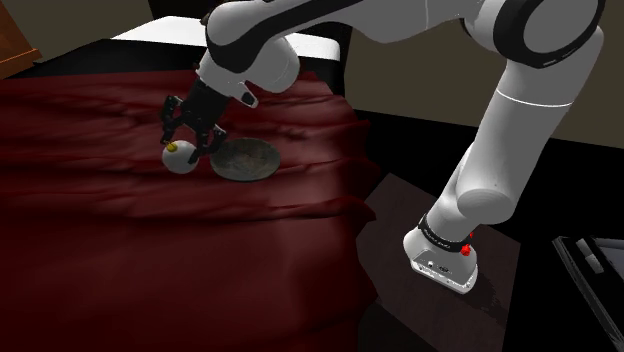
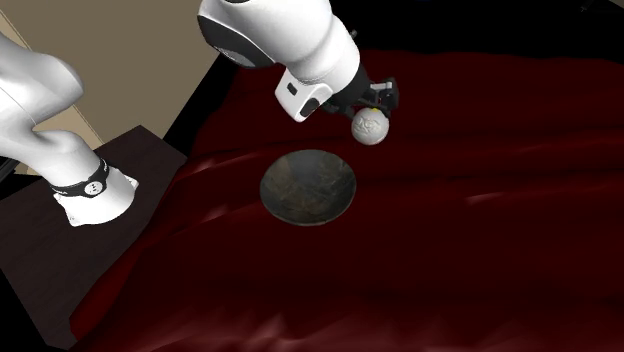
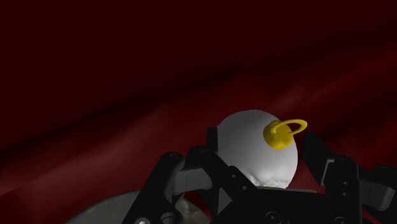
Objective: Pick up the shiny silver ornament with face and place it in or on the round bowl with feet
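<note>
Ornament [image 3: 254,153] with yellow loop, we see gripper [image 3: 261,141] open around it, beside dark bowl [image 2: 309,186], over rumpled dark-red cloth [image 1: 120,240], tan wall [image 2: 130,60]

One ornament [image 1: 182,158], one bowl [image 1: 245,161], one arm [image 1: 508,130]
</note>
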`<state>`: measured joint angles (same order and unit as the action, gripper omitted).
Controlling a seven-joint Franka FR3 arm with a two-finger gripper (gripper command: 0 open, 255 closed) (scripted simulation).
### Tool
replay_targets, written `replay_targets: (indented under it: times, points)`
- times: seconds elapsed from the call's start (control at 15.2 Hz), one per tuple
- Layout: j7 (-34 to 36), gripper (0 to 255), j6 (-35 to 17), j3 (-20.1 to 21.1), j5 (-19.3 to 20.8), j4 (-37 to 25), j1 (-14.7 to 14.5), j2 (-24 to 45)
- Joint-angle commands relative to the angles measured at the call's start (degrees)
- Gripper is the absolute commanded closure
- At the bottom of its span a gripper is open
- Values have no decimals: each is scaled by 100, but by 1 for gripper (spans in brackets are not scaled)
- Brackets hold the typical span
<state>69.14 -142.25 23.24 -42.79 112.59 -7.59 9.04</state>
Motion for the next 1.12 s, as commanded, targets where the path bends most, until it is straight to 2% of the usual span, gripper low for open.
replay_targets:
  times: [0.0, 0.4, 0.73, 1.06]
  points:
    - [109, 255, 114, -15, 69, -68, 3, -67]
    - [397, 255, 442, -55, 249, -284, 20, -234]
    - [-328, 255, 917, -309, -261, 457, 408, -1023]
    - [-932, 255, 1476, -709, -502, 1041, 710, -1696]
